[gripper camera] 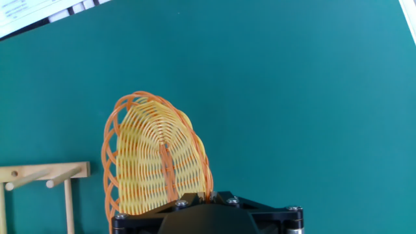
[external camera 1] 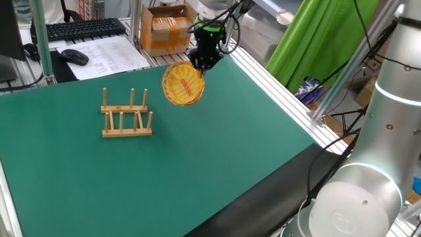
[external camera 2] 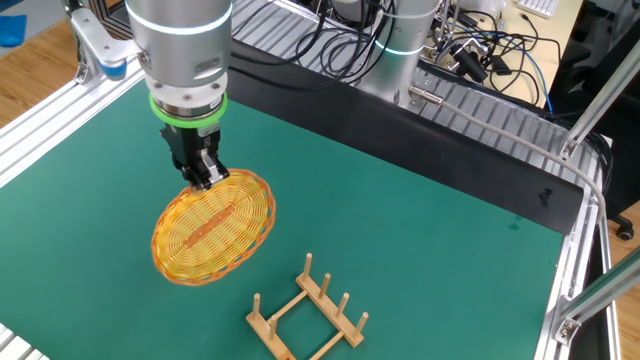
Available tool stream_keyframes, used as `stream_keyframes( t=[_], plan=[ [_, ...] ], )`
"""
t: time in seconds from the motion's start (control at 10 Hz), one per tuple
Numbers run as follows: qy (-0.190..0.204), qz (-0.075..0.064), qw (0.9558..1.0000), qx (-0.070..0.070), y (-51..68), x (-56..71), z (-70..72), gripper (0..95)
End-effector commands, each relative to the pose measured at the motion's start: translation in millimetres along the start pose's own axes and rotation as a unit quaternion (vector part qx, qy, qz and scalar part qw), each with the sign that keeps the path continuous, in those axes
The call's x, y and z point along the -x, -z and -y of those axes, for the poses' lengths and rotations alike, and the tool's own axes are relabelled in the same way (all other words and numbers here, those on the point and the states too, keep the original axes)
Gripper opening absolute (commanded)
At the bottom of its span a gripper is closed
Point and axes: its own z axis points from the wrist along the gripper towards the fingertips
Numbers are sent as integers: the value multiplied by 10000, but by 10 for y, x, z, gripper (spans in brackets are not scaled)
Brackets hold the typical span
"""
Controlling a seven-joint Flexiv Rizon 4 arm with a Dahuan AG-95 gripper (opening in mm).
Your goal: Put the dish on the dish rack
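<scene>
Here the end effector (external camera 2: 205, 175) points straight down over the green bench (external camera 2: 420, 230), its two fingers pinched nearly together on the rim of the dish (external camera 2: 213, 228). The dish is an oval, yellow-orange woven plate, and it hangs from that grip, tilted steeply with its open weave facing partly sideways, clear of the bench surface. In one fixed view the end effector (external camera 1: 204, 60) holds the dish (external camera 1: 183, 84) by its upper edge, the rest of the plate drooping below the fingers. The dish rack (external camera 1: 127, 116), light wood with upright pegs on thin rails, stands on the bench apart from the end effector, off to its side and not touching the dish. In the other fixed view the dish rack (external camera 2: 310, 318) sits below and beside the hanging plate. From the hand view the dish (gripper camera: 156, 159) fills the space just under the end effector, and a corner of the dish rack (gripper camera: 44, 174) shows at the left edge.
</scene>
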Motion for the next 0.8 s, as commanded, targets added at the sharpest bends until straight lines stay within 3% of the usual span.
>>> stream_keyframes(
  t=[0.1,0.3,0.8],
  plan=[
    [127,-2,9999,61,8,4,-8,0],
    [497,146,9986,106,8,4,-8,0],
    [584,165,9981,60,8,4,-8,0]
  ],
)
